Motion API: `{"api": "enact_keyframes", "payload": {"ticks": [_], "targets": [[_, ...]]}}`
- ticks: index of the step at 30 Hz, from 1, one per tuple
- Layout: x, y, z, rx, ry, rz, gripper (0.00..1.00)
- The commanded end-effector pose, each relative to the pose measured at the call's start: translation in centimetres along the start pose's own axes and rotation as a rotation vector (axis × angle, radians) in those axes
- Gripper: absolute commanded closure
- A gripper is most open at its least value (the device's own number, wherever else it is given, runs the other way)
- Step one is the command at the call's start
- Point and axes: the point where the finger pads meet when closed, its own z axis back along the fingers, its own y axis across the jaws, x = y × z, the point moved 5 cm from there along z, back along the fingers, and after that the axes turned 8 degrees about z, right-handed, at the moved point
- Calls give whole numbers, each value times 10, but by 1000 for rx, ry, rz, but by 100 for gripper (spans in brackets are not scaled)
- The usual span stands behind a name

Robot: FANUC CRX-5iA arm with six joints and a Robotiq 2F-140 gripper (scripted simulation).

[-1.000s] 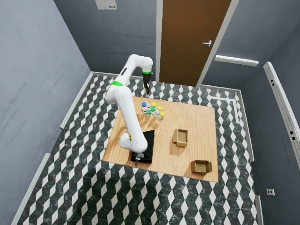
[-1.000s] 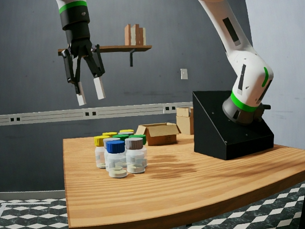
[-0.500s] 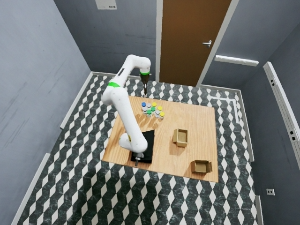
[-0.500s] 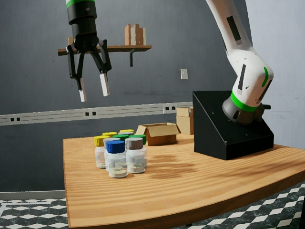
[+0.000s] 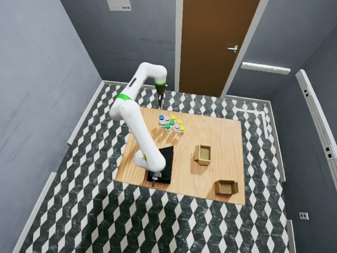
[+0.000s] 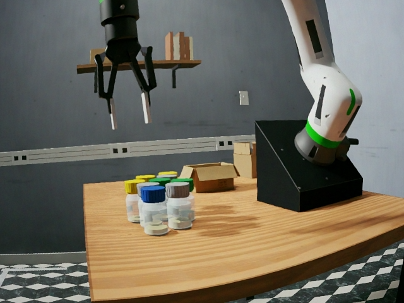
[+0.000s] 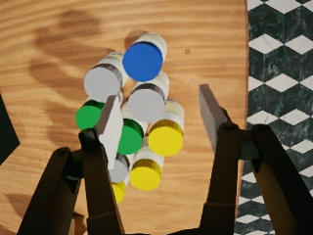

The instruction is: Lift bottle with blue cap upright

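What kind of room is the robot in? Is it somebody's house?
Probably not a house: it looks like a small workroom or lab. A white robot arm stands on a wooden table, the walls are bare grey, and there is a plain brown door.

Blue-cap bottle (image 6: 153, 208): clear body, ribbed blue screw cap, pale disc-shaped contents at the bottom. Standing upright on the wooden table (image 6: 228, 254), at the front corner of the bottle cluster in the exterior view. Grey-cap bottle (image 6: 177, 205) just beside it, other grey-cap bottle (image 6: 146, 185) right behind.
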Motion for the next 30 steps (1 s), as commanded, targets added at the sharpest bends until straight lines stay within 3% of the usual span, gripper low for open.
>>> {"api": "enact_keyframes", "payload": {"ticks": [1, 8, 16, 25, 30], "targets": [[-4, -4, 3, 16, -1, -69, 49], [-15, -15, 7, 59, -7, -274, 49], [-15, -16, 7, 60, -2, -285, 49], [-29, -32, 11, 116, 5, -550, 49], [-29, -32, 11, 116, 5, -550, 49]]}}
